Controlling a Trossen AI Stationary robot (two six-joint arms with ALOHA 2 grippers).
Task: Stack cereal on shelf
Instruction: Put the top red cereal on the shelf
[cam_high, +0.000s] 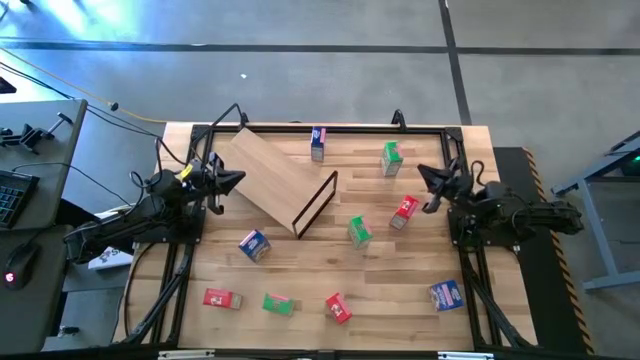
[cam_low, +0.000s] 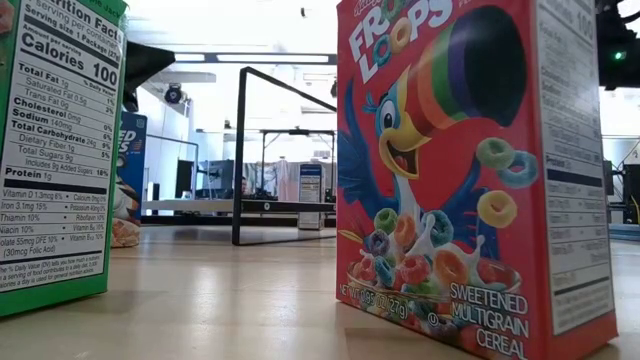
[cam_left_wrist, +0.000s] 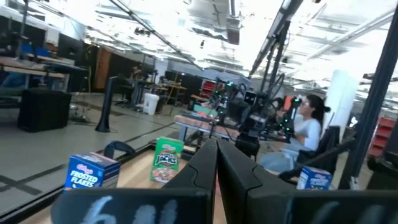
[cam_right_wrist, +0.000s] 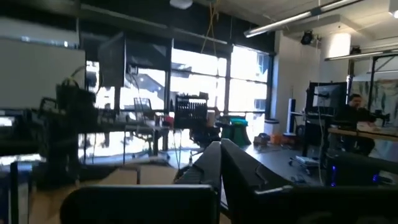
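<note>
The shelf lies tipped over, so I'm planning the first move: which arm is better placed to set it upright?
Left, probably: the left gripper is right beside the shelf, while the right gripper waits farther away.

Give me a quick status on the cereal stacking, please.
Left gripper shut, at shelf edge. Right gripper shut, empty. Cereal boxes scattered on table, none stacked.

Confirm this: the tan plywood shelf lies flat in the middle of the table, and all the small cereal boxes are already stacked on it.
Not quite. The tan plywood shelf does lie there, but the high view shows no boxes on it: the small cardboard cereal boxes stand scattered over the striped wooden tabletop around it.
</note>
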